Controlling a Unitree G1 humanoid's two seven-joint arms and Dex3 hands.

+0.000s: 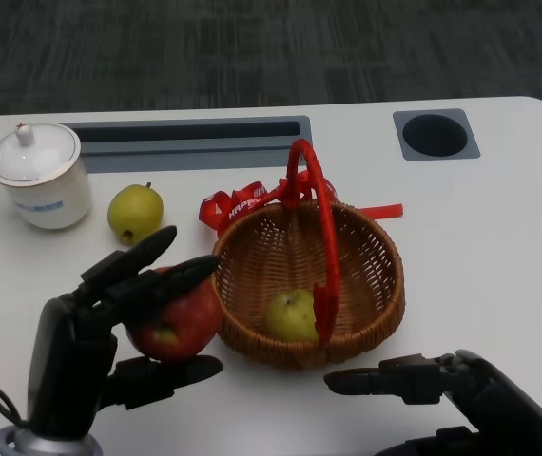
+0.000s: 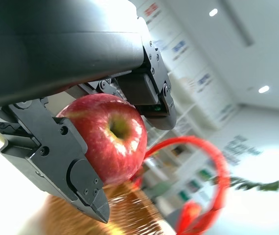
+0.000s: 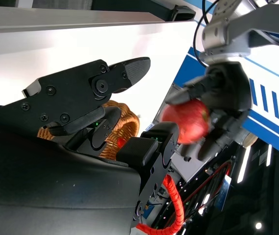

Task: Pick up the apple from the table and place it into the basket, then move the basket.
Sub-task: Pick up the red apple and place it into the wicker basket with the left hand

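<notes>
Head view only: pear (image 1: 292, 315) inside basket (image 1: 366, 304).

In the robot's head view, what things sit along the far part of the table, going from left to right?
White lidded pot → yellow-green pear → red ribbon → basket with its red handle → round dark hole in the tabletop.

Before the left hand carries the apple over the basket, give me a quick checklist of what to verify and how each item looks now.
1. Apple held by left hand, fingers above and below: ok.
2. Apple lifted off the table: ok.
3. Basket upright, opening facing up: ok.
4. Room inside beside the green pear already there: ok.
5. Red handle arches over the middle; drop path on the near-left side looks free: ok.
6. Right hand holds nothing, outside the basket's rim: ok.
</notes>
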